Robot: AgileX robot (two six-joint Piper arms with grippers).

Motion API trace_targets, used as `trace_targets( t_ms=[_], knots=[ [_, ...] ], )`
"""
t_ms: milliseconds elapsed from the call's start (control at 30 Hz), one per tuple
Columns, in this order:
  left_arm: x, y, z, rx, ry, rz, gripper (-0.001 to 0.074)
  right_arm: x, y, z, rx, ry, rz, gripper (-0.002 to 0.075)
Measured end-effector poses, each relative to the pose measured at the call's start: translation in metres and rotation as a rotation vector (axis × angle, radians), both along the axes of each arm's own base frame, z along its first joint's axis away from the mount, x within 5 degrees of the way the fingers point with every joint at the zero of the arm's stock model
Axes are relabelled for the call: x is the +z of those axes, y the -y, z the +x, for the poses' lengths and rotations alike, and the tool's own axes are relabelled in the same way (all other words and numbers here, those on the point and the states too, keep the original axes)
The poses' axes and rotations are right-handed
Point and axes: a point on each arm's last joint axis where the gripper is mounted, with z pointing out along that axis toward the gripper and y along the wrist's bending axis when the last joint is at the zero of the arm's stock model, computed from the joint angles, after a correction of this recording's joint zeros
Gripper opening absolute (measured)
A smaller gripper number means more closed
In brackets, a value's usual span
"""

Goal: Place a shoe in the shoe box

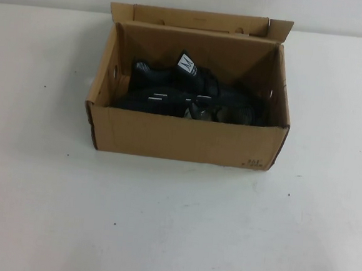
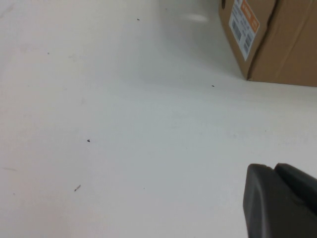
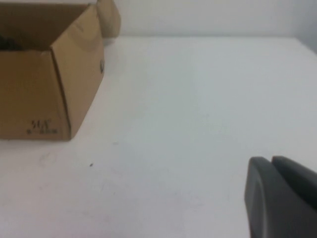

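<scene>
Bare counter [image 1: 173,235] is lying nearest me. At twelve o'clock I'm seeing the shoe [image 1: 190,98] resting inside the shoe box [image 1: 181,138], lid back. Right gripper [image 3: 282,198] is moving closed and empty beside it; left gripper [image 2: 280,203], closed and empty too.

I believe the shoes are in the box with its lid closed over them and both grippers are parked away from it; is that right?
Not quite: the lid is open, folded back behind the box, as the high view shows. The shoes do lie inside. The left gripper and the shut right gripper are off the box, over bare table, but the right one is moving, not parked.
</scene>
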Motion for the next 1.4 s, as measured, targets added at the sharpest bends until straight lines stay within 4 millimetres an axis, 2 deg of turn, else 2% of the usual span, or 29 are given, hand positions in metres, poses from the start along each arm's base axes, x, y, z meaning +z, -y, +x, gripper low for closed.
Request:
trace_targets(
  t_ms=[267,733,1400],
  knots=[
    [0.0,0.0,0.0,0.0,0.0,0.0,-0.0004,-0.0111,-0.0015,-0.002,0.036,-0.115,0.026,-0.0017],
    [0.0,0.0,0.0,0.0,0.0,0.0,-0.0004,-0.012,0.0,-0.0022,0.021,-0.123,-0.03,-0.0017],
    [0.0,0.0,0.0,0.0,0.0,0.0,-0.0004,-0.0119,-0.0009,-0.0022,0.02,-0.124,0.012,-0.0017]
  ],
)
